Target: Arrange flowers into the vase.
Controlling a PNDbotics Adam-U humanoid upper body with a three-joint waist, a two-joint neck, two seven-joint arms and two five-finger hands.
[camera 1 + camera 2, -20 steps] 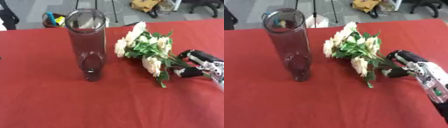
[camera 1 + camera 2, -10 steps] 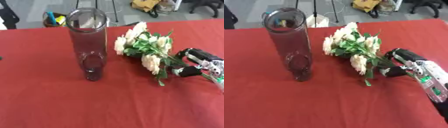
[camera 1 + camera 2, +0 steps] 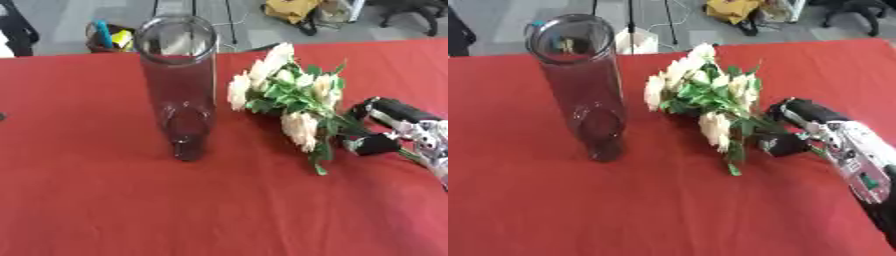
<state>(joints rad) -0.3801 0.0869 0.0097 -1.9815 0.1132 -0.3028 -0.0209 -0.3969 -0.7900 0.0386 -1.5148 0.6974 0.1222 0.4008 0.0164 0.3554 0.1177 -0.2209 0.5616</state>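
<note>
A tall clear glass vase [image 3: 180,85] stands upright on the red tablecloth, left of centre, with nothing in it. To its right lies a bunch of cream flowers [image 3: 290,97] with green leaves, its stems pointing toward the lower right. My right hand [image 3: 802,129] reaches in from the right and sits at the stem end of the bunch, fingers curled toward the stems with the thumb below them. The leaves hide whether the fingers close on the stems. My left hand shows in no view.
The red tablecloth [image 3: 105,200] covers the whole table. Beyond its far edge are a container with blue and yellow items [image 3: 107,36], a stand's legs [image 3: 192,10], a white bag [image 3: 642,39] and a yellow bag [image 3: 293,9] on the floor.
My right hand has edged left toward the bunch's stems. The flowers and the vase have stayed in place.
</note>
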